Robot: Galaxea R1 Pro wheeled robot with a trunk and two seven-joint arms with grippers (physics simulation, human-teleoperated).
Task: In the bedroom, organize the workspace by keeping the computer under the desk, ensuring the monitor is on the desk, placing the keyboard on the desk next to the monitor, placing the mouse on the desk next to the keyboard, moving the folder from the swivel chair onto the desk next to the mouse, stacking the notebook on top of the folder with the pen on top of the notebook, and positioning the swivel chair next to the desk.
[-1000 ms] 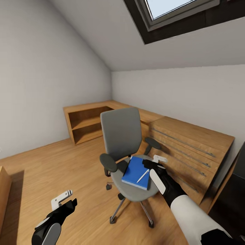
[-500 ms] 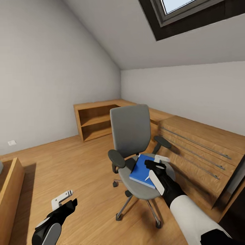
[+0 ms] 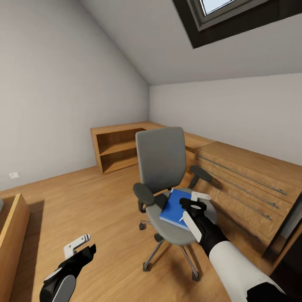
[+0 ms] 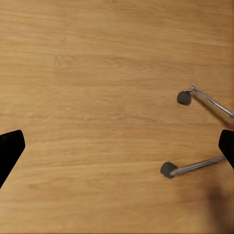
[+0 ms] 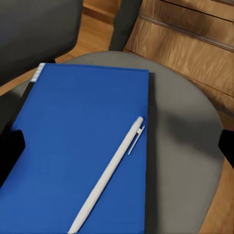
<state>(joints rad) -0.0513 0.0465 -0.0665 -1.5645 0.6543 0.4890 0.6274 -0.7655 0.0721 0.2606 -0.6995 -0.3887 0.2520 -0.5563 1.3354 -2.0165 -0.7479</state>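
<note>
Blue folder [image 3: 175, 206] lies flat on the grey seat of the swivel chair [image 3: 161, 161], and a white pen [image 5: 108, 175] rests diagonally across its cover, touching it; the right wrist view shows the pen's clip end pointing toward the wooden drawers beyond the seat. Just above the folder's edge nearest the robot, at about four o'clock from the chair's middle in the head view, hangs the right gripper [image 3: 193, 201], its jaws spread, with the dark fingertips [image 5: 10, 148] showing at either edge of the right wrist view and the folder and pen between them, nothing pinched. The chair stands on the wood plank floor [image 3: 84, 209] on chrome legs with black casters [image 4: 168, 169], two of which appear in the left wrist view. Behind the chair, at about two o'clock, runs a low light-wood dresser [image 3: 243, 184] with long metal handles, and at eleven o'clock stands an open wooden shelving unit [image 3: 115, 149] against the grey wall. A dark-framed skylight [image 3: 226, 12] sits in the sloped ceiling at one o'clock. Low at seven o'clock, well apart from the chair, the left gripper [image 3: 79, 247] hovers over bare floor, jaws spread and holding nothing.
</note>
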